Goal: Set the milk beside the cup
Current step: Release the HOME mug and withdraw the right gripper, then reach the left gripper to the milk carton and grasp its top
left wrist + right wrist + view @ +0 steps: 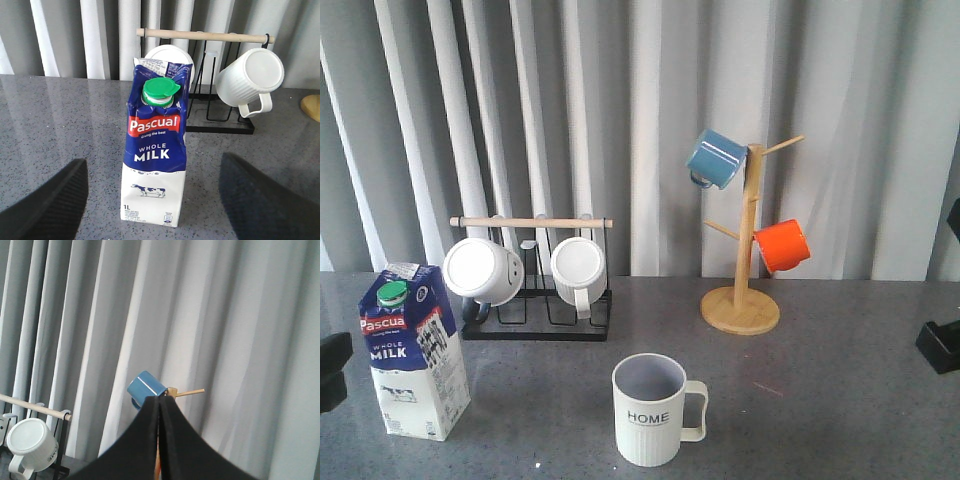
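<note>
only the front view shows the cup (649,410), well apart from the milk (412,352) near the counter's (820,400) left edge. the left gripper (152,200) has its jaws apart, still short of the milk; the right gripper (160,407) has its jaws together.

Upright milk carton (156,155) ahead of the spread left gripper (155,200) fingers, a mug rack (220,80) behind it.
</note>
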